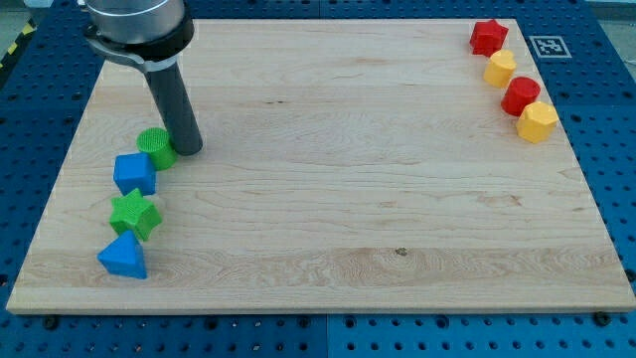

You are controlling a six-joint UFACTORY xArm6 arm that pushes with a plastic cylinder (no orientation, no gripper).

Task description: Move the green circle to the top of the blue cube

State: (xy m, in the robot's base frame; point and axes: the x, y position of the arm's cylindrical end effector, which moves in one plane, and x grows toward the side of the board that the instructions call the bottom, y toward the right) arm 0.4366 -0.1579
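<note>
One rod is carried in place of a claw, so no opening, closing or clamping state can be told; only my tip (189, 149) is seen, set down on the surface (338, 199) near its left edge. The tip is placed just at the right side of the green circle (155, 147), touching it or very nearly so. The green circle is found directly above the blue cube (134, 173), the two touching or almost touching.

Below the blue cube a green star (134, 214) is lined up, and below that a blue triangle (123, 257), close to the bottom-left corner. Near the top-right corner, well apart from the work, a red star (488, 37), a yellow block (500, 69), a red block (520, 95) and a second yellow block (537, 121) are ranged down the right edge.

The placing step is judged to be nearly or wholly done, since the circle is already set at the cube's top side. At most a slight nudge toward the left edge may be called for to centre it, without the cube being disturbed.
</note>
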